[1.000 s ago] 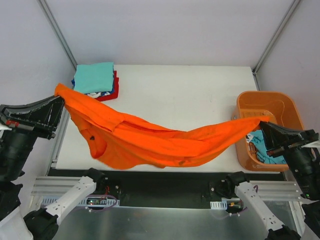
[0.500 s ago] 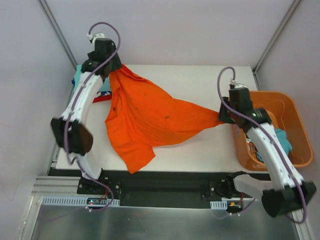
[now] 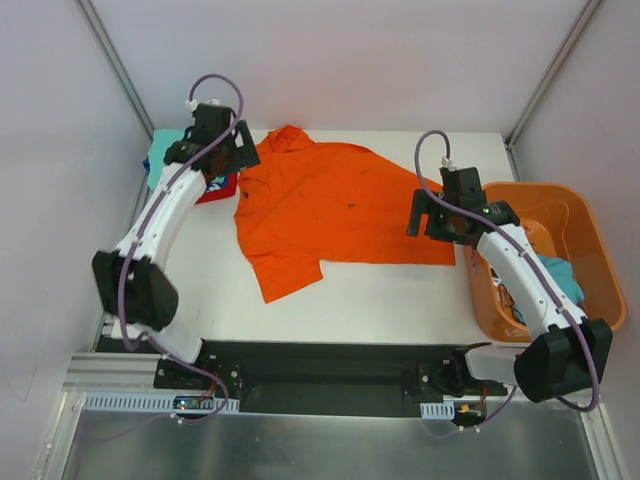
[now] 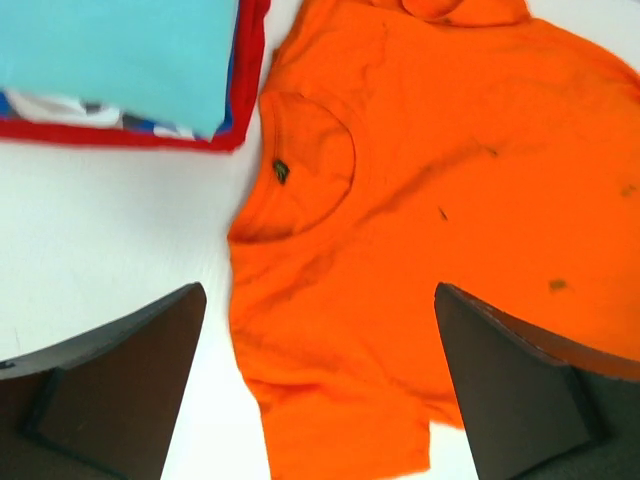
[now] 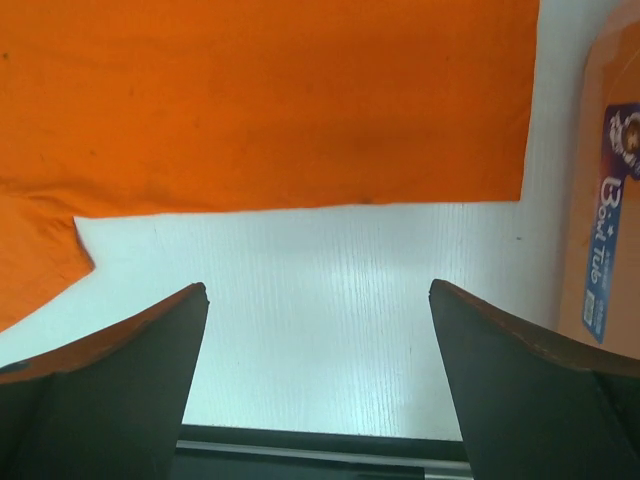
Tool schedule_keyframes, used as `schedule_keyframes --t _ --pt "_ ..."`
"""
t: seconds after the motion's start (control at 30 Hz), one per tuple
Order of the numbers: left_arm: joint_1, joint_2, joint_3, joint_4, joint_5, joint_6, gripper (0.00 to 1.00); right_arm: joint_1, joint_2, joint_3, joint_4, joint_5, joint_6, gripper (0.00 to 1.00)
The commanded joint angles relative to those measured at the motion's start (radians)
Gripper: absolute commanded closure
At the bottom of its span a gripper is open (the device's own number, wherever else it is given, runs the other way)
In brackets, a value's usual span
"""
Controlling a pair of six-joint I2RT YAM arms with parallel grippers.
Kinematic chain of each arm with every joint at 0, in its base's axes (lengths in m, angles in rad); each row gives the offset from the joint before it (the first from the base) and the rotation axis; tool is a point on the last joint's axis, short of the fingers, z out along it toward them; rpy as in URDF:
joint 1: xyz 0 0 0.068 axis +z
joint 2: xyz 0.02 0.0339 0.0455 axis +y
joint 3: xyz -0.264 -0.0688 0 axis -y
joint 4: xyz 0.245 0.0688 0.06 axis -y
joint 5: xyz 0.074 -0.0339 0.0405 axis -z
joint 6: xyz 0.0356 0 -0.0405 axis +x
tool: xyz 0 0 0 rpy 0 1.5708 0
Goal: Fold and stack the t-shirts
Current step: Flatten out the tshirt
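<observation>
The bright orange t-shirt (image 3: 340, 205) lies spread flat on the white table, collar to the left and hem to the right. My left gripper (image 3: 238, 155) hovers open over the collar side, and in the left wrist view nothing sits between its fingers (image 4: 120, 380) above the shirt (image 4: 420, 200). My right gripper (image 3: 430, 222) stands open by the hem edge (image 5: 270, 100), over bare table. A stack of folded t-shirts (image 4: 110, 50), teal on top and red (image 4: 120, 135) at the bottom, lies at the back left. More teal t-shirts (image 3: 565, 280) lie in the basket.
The rigid orange plastic basket (image 3: 590, 235) stands at the right edge of the table, its wall (image 5: 600, 200) close to my right gripper. My left arm covers most of the folded stack (image 3: 157, 160) in the top view. Metal frame posts rise at both back corners.
Both grippers have opened and let go of the orange t-shirt. It hung stretched between them and now lies flat on the table. Both arms have swung in over the table.
</observation>
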Motion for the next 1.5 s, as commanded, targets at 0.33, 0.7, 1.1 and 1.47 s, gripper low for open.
schedule_keyframes --t 0.33,0.7,1.1,1.47 --pt "-0.278 -0.666 -0.929 -0.027 0.315 -0.462 0.01 0.003 -0.266 -0.279 0.048 0.005 0.076 0.03" --pt "-0.337 -0.522 -0.998 0.098 0.188 -0.502 0.13 0.002 -0.312 -0.336 0.066 0.001 0.067 0.03" --pt "-0.346 -0.240 -0.935 0.150 0.204 -0.438 0.46 0.000 -0.311 -0.335 0.049 0.050 0.058 0.03" --pt "-0.423 -0.102 -0.894 0.150 0.204 -0.418 0.97 -0.009 -0.294 -0.335 0.052 0.070 0.050 0.03"
